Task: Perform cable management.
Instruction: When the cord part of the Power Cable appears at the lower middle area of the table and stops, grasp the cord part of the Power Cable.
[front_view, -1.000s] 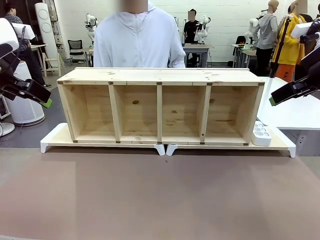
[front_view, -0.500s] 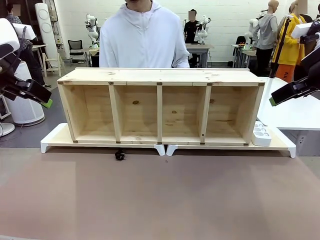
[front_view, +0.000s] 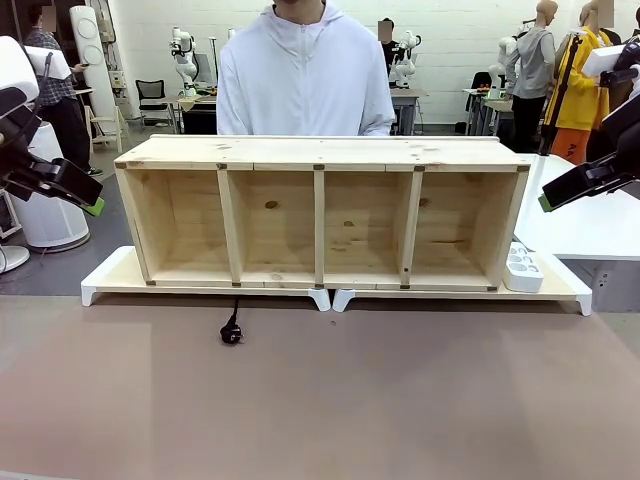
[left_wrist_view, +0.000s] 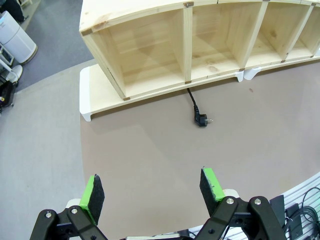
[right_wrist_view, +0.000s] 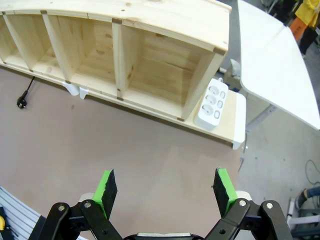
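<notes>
Thin black flexible cable (left_wrist_view: 201, 119), plug first, has just slid into the open.
The left gripper (left_wrist_view: 151, 187) hangs with pads spread wide on nothing; ahead of it lies bare brown table mat (left_wrist_view: 140, 150), then the cable's plug, just clear of the pale wooden four-bay shelf (left_wrist_view: 140, 12) it emerged under, so probably graspable now. The right gripper (right_wrist_view: 165, 186), equally wide and empty, is well apart from it.

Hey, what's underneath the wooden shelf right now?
Two white stands carry the shelf. The cable comes out from under the left one, its plug lying on the brown table. Where it runs beneath is hidden.
</notes>
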